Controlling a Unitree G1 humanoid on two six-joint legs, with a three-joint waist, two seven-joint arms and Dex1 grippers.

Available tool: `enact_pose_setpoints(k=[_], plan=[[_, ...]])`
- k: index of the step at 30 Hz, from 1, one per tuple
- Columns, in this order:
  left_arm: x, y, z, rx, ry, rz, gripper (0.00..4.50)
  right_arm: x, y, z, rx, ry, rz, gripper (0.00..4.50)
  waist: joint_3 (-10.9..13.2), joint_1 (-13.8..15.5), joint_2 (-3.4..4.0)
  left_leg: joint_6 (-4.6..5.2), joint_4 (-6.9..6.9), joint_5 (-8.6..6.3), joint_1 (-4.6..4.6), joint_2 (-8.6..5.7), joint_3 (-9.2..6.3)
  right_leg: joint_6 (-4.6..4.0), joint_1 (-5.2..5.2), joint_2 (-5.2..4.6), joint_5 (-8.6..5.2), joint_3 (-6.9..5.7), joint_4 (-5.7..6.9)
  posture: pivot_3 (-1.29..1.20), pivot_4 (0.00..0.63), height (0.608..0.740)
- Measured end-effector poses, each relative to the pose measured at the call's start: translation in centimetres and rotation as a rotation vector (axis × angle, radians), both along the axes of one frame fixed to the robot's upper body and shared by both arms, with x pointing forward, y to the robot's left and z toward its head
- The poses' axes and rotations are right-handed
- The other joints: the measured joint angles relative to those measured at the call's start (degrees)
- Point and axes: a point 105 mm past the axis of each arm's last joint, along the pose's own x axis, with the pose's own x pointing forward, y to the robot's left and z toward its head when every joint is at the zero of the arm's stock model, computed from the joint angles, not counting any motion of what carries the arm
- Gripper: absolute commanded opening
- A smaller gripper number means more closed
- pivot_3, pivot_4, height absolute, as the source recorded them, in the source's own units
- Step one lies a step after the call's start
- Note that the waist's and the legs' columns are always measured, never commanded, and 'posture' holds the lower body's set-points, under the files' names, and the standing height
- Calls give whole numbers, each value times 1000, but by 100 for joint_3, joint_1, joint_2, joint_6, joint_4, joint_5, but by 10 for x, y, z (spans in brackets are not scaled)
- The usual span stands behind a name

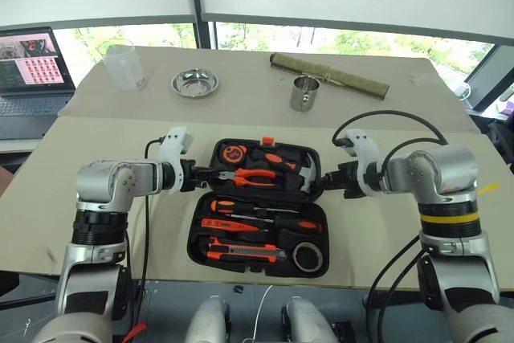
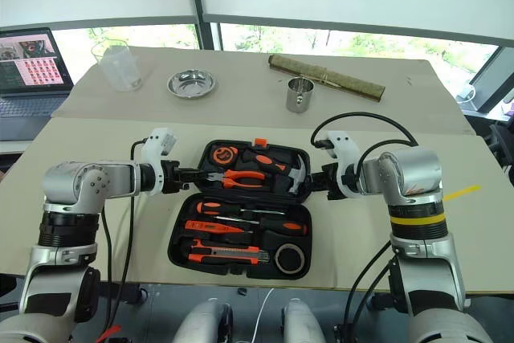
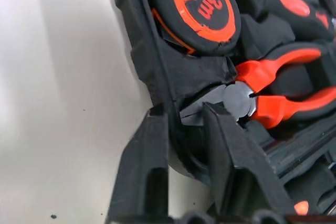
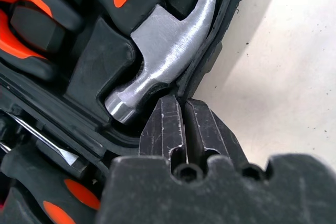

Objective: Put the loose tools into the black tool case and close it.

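Tool case (image 1: 257, 206) lies open flat on the table (image 1: 96, 198), centred betw. both arms, far half next to the grippers.

Left gripper (image 3: 184, 124): fingers (image 3: 142, 171) straddle the case's left rim, one outside the wall, one inside by the pliers (image 3: 278, 93) nose. They look still open around the rim, prob. to get a handle on the far half for swinging it shut.

Right gripper (image 4: 182, 116): fingers (image 4: 165, 127) pressed together, nearly no gap, tips at the case's right rim just beside the hammer (image 4: 168, 51) head. Can't tell if any rim is caught betw. them or if they only butt against the wall; reads more like pinched onto the rim.

Outward: far half holds tape measure (image 1: 234, 153), pliers, hammer, all seated in moulded slots. Near half holds the screwdrivers (image 1: 241, 208), utility knife (image 1: 245, 255) and tape roll (image 1: 307, 257), each in its slot, nothing loose on the table round the case. So loading looks done; closing is what's left.

Both grips sit at the same level on opp. sides, which suits lifting one half evenly about the hinge. Risk: right side slips, lid twists.

Farther off, well apart: steel cup (image 1: 303, 92), small dish (image 1: 194, 82), clear beaker (image 1: 125, 63), rolled mat (image 1: 329, 75), laptop (image 1: 32, 70).
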Motion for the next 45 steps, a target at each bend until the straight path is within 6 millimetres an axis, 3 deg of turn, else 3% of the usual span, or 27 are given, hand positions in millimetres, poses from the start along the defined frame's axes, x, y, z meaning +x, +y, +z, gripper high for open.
enact_pose_setpoints(k=[5, 9, 13, 16, 21, 23, 25, 29, 30, 32, 33, 36, 40, 43, 45], plan=[[5, 5, -1, -64, -34, 52, 369, 11, 6, 2, 19, -68, -29, 0, -2, -23, -6, 3, 0, 15, -1, -2, -7, 0, -8, 0, 7, 4, 9, 0, 150, 740], [14, 12, 6, -108, -118, 104, 369, 25, 9, 12, 16, -251, 6, 0, 11, -35, -5, 0, -4, 20, -21, -5, -6, 1, -29, 0, 8, 5, 13, 0, 150, 740], [11, 15, 14, -158, -311, 77, 369, 20, 6, 32, -95, -551, 172, 0, 14, -21, -1, -1, -20, 19, -51, -6, -11, 3, -48, -5, 9, 1, -9, 0, 150, 740], [-1, 19, 16, -126, -493, 19, 369, 11, 5, 31, -234, -757, 315, 0, 14, -11, -1, 2, -22, 15, -57, -5, -9, 6, -46, -11, 10, 0, -16, 0, 150, 740], [-30, 30, 16, 146, -892, -104, 369, -7, 6, 18, -464, -1123, 527, 0, 14, -45, 0, 9, -39, 8, -31, 2, 11, 6, -29, -14, 12, 11, -63, 0, 150, 740], [-44, 35, 7, 262, -972, -163, 369, -12, 5, 11, -530, -1206, 582, 0, 12, -60, 0, 9, -58, 8, 7, 7, 21, 2, -5, -14, 15, 21, -64, 0, 150, 740], [-65, 45, -16, 374, -964, -246, 369, -16, 0, 0, -598, -1268, 630, 0, 12, -58, 2, 9, -65, 9, 26, 7, 35, 1, 7, -14, 15, 23, -64, 0, 150, 740], [-93, 42, -51, 390, -897, -350, 1959, -16, -18, -22, -654, -1243, 642, 1440, 13, 47, -7, 14, -52, 12, 56, 22, 43, 5, 67, -15, 16, 1, -82, 0, 150, 740], [-94, 43, -52, 393, -895, -351, 2203, -15, -23, -25, -665, -1229, 639, 1623, 13, 63, -7, 14, -50, 12, 62, 27, 47, 5, 72, -15, 16, 2, -82, 0, 150, 740], [-92, 54, -48, 417, -894, -317, 3087, -19, -31, -36, -668, -1191, 633, 2435, 13, 62, -7, 14, -50, 12, 72, 36, 48, 4, 79, -9, 17, 5, -84, 0, 150, 740], [-90, 60, -45, 420, -889, -287, 3169, -21, -33, -38, -664, -1183, 628, 2806, 13, 39, -6, 14, -52, 11, 74, 37, 48, 4, 78, -8, 17, 8, -80, 0, 150, 740], [-85, 74, -37, 425, -872, -239, 3169, -26, -47, -35, -667, -1162, 608, 2806, 14, -13, -4, 14, -55, 11, 83, 40, 47, 3, 82, -3, 16, 10, -74, 0, 150, 740], [-79, 77, -29, 393, -859, -223, 3169, -34, -63, -31, -665, -1133, 596, 1624, 14, -20, -5, 14, -57, 11, 90, 43, 49, 3, 87, 1, 16, 10, -74, 0, 150, 740], [-68, 73, -18, 340, -844, -239, 2341, -51, -63, -33, -581, -1081, 609, 584, 14, -14, -4, 14, -57, 11, 89, 42, 48, 3, 88, 2, 16, 10, -73, 0, 150, 740], [-59, 69, -10, 317, -842, -259, 1469, -66, -59, -33, -508, -1032, 634, 0, 14, 13, -4, 14, -56, 11, 89, 41, 46, 3, 91, 1, 16, 10, -73, 0, 150, 740]])
